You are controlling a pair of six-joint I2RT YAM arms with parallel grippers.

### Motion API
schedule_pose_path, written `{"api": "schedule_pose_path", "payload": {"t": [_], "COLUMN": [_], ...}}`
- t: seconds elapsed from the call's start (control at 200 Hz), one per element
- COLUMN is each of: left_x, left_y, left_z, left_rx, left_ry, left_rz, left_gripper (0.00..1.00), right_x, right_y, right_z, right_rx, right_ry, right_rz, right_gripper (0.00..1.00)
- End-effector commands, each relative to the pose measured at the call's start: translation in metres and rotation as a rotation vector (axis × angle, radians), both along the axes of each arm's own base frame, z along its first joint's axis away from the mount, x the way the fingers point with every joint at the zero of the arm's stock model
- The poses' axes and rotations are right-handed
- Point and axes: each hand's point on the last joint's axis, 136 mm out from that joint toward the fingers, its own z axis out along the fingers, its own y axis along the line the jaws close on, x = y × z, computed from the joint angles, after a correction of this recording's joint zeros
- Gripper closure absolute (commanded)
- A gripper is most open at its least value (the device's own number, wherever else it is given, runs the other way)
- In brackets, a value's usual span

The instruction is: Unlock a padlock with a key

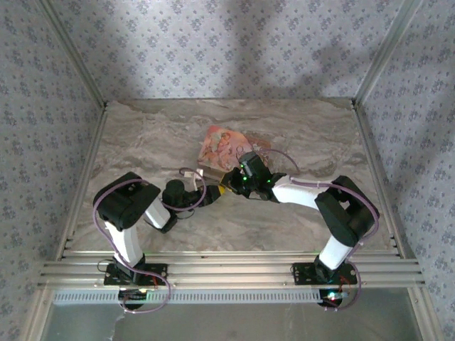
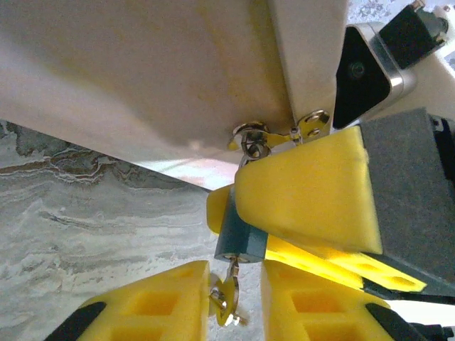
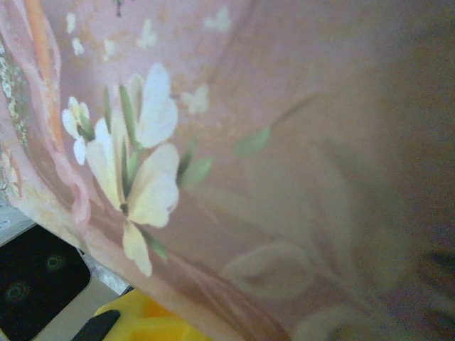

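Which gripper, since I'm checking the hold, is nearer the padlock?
Right. The right gripper is clamped on the padlock; the left gripper is just short of it, open around the key.

The table (image 1: pixel 142 142) has a grey-beige marbled top. A flat pink box (image 1: pixel 222 145) printed with flowers rests on it near the middle, closer to the far edge.

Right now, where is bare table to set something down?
Bare tabletop: left of the pink box, the far right corner, the near strip along the metal rail. Crowded centre: left gripper and right gripper meet beside the box.
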Motion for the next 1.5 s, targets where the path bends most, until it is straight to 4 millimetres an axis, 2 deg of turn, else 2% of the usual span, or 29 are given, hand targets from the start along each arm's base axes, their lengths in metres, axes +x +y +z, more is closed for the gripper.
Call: {"api": "schedule_pose_path", "payload": {"t": [0.0,0.11,0.28,0.45,0.689,0.939,1.024,1.139,1.319,1.494], "left_x": [-0.002,-0.002,-0.002,-0.002,-0.004,-0.004,-0.004,-0.008,-0.014,-0.025], "left_y": [-0.002,-0.001,-0.001,0.002,0.01,0.009,0.005,-0.006,-0.013,-0.02], "left_z": [0.006,0.004,0.005,0.006,-0.005,-0.003,0.004,0.019,0.024,0.015], "left_rx": [-0.012,-0.008,-0.009,-0.007,0.024,0.031,0.025,0.009,0.106,0.408], "left_ry": [-0.037,-0.034,-0.036,-0.039,-0.019,-0.05,-0.08,-0.132,-0.225,-0.42], "left_rz": [-0.006,-0.001,0.002,0.011,0.044,0.038,0.025,-0.016,-0.018,-0.085], "left_gripper": [0.64,0.64,0.73,0.71,0.71,0.88,1.0,1.0,1.0,1.0], "right_x": [-0.004,-0.005,-0.006,-0.008,-0.007,-0.008,-0.009,-0.011,-0.02,-0.024], "right_y": [0.005,0.003,0.004,0.002,0.0,0.0,0.001,0.008,0.001,-0.005], "right_z": [0.01,0.01,0.01,0.008,0.009,0.003,0.002,0.006,0.006,0.007], "right_rx": [0.045,0.033,0.027,0.013,-0.003,-0.005,0.006,0.033,-0.006,-0.039], "right_ry": [0.049,0.047,0.044,0.049,0.045,0.057,0.078,0.098,0.119,0.152], "right_rz": [0.012,0.011,0.014,0.016,0.022,0.022,0.017,0.034,0.041,0.068], "right_gripper": [1.0,1.0,1.0,1.0,1.0,1.0,1.0,1.0,1.0,1.0]}}
